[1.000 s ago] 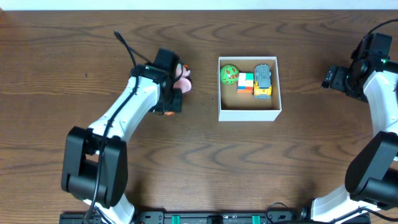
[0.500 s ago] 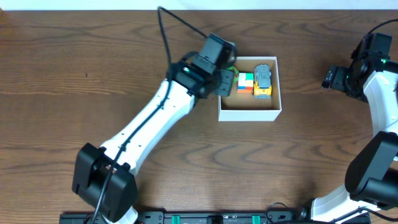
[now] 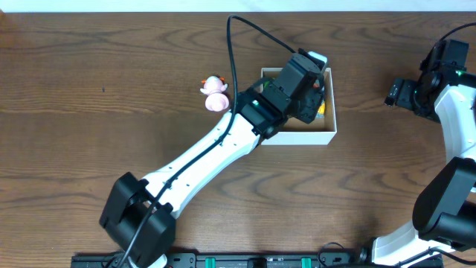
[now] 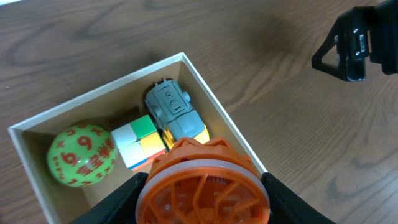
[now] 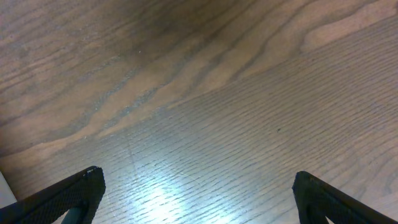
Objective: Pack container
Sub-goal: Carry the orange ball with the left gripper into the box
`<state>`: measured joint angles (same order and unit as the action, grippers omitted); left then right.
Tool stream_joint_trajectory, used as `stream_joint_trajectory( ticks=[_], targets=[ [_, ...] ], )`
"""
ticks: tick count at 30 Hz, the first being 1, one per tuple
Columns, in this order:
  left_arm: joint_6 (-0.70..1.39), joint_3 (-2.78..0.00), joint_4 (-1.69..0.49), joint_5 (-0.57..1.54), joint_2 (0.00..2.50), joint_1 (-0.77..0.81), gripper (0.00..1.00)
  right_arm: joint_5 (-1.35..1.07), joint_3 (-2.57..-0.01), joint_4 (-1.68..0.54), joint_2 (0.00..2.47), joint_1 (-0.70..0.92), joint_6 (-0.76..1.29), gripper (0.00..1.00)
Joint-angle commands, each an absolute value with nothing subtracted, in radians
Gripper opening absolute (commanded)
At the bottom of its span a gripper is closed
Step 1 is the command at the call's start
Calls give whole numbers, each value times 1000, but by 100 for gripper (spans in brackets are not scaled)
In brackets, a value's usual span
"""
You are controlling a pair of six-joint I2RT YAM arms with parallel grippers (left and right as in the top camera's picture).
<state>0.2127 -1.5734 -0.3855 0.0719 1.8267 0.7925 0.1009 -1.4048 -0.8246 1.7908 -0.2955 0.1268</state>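
So here's my view: the left gripper [image 4: 203, 200] is clenched on a round orange ribbed toy [image 4: 202, 171] and hangs right over the box [image 3: 300, 136], which sits on the table [image 3: 89, 156] a bit right of centre. Inside the box I can see a green ball with red numbers [image 4: 82, 155], a colourful cube [image 4: 140, 140] and a grey and yellow truck [image 4: 173, 111], all packed along one side. A pink toy [image 3: 216, 94] lies on the wood left of the box. The right gripper [image 5: 198, 182] is off at the right edge over bare wood, fingers spread wide and holding nothing.
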Motion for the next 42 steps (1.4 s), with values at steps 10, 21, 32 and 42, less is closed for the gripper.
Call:
stream_joint_trajectory(
  ticks=[10,21,32,42],
  targets=[
    [263,-1588,-332,68,1961,791,54,101,-1402,-823,1795,-300,145,99],
    [295,-1588,-309,68,2022,791,54,100,-1402,-823,1795,-300,145,99],
    [294,-1569,-325,68,2022,791,55,100,-1402,-823,1795,-300,145,99],
    [294,-1559,-349,68,2025,792,55,101,-1402,-823,1795,-300,145,99]
  ],
)
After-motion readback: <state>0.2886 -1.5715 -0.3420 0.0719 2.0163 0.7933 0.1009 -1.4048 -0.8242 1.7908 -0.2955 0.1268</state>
